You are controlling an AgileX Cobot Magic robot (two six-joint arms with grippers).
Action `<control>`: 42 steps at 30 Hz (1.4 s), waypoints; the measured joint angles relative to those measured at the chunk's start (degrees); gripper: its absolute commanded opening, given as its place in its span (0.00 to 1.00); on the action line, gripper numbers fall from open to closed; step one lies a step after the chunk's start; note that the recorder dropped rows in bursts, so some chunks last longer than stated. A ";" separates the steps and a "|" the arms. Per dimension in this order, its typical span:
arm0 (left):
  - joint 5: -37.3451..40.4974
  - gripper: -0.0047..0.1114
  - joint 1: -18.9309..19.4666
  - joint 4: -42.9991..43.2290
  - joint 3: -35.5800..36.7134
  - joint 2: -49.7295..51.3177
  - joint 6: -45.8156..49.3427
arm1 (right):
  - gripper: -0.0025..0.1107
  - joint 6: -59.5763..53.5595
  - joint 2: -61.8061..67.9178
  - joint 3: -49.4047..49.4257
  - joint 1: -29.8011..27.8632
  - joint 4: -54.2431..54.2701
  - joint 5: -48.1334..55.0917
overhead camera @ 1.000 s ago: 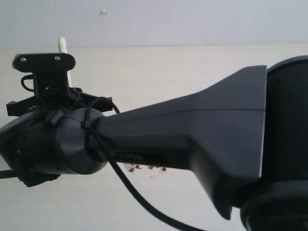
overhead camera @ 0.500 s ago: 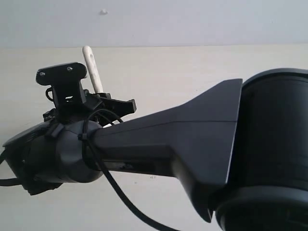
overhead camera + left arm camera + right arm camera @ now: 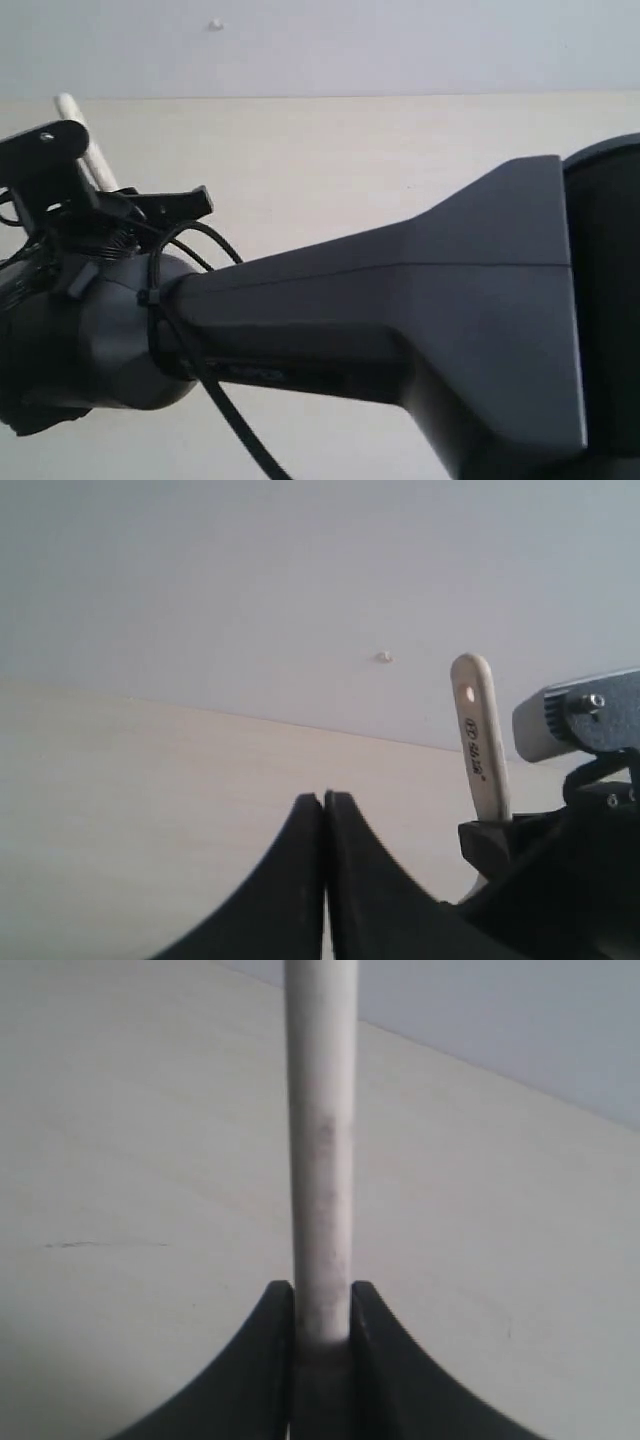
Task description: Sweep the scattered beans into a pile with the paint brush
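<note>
My right gripper (image 3: 322,1290) is shut on the pale wooden handle of the paint brush (image 3: 320,1140), which stands up between its jaws. In the exterior view only the handle's tip (image 3: 85,135) pokes out above the right wrist at the far left. The left wrist view shows the handle's end with its hole (image 3: 480,740) beside the right wrist's camera mount (image 3: 585,715). My left gripper (image 3: 323,798) is shut with nothing in it, close by the brush. The bristles and ferrule are hidden. The beans are hidden behind the arm.
The right arm's black body (image 3: 400,320) fills most of the exterior view and blocks the table below it. A pale tabletop (image 3: 350,170) meets a white wall (image 3: 350,45) that has a small mark (image 3: 215,24).
The right wrist and brush swung right, then back to the far left, the handle tip now leaning left. The few beans seen under the arm a second ago are now covered.
</note>
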 measured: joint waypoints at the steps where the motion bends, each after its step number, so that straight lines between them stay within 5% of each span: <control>1: 0.00 0.04 0.00 0.00 0.00 0.00 0.00 | 0.02 -1.27 -0.30 0.00 0.58 -0.77 0.00; 7: 0.00 0.04 0.00 0.00 0.00 0.00 0.00 | 0.02 -0.57 -4.69 6.91 1.68 -7.24 -2.08; 10: 0.00 0.04 0.00 0.00 0.00 0.00 0.00 | 0.02 18.65 -9.37 20.62 -0.20 -19.40 -5.91; 14: 0.00 0.04 0.00 0.00 0.00 0.00 0.00 | 0.02 26.25 -11.38 27.24 -1.47 -21.77 -4.85; 25: 0.00 0.04 0.00 0.00 0.00 0.00 0.00 | 0.02 27.38 -12.22 27.43 -1.47 -23.24 -15.45; 42: 0.00 0.04 0.00 0.00 0.00 0.00 0.00 | 0.02 26.71 -10.14 27.33 -1.47 -16.56 -0.56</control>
